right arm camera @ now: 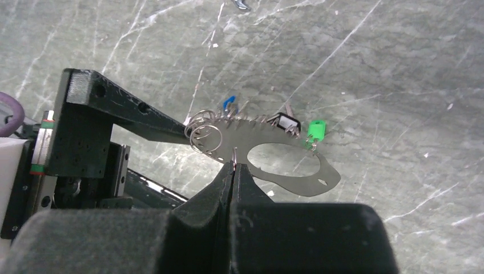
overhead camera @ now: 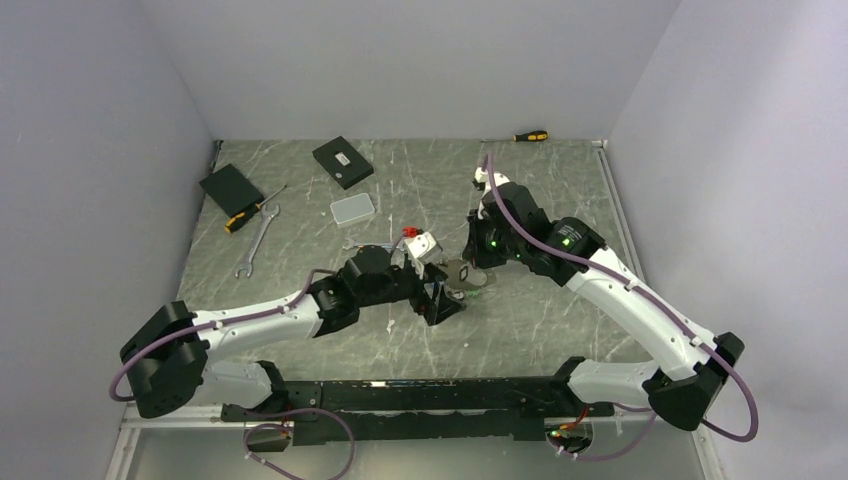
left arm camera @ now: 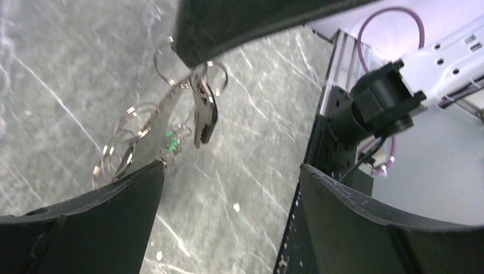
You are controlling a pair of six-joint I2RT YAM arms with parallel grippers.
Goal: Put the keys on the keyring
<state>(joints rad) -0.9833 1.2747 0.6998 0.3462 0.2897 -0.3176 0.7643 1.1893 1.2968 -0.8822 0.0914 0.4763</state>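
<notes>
Right gripper (right arm camera: 234,165) fingers pinched shut on the near edge of the keyring (right arm camera: 311,181), which is held in the air; left gripper (left arm camera: 231,168) fingers spread wide, holding nothing.
Likely held so that the keys (left arm camera: 204,117) and split rings (right arm camera: 202,134) dangle free for the left arm. One left fingertip (right arm camera: 171,123) sits at the rings. The right gripper's body crowds them from above. The wrench (overhead camera: 255,243) and the boxes (overhead camera: 342,161) lie well apart.

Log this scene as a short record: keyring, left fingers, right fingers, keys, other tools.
keyring: flat grey plate, oval cutout, toothed edge
left fingers: open, one tip by the small rings
right fingers: shut on the keyring's edge
keys: hanging from it; one green tag visible
other tools: wrench on table, far left
</notes>
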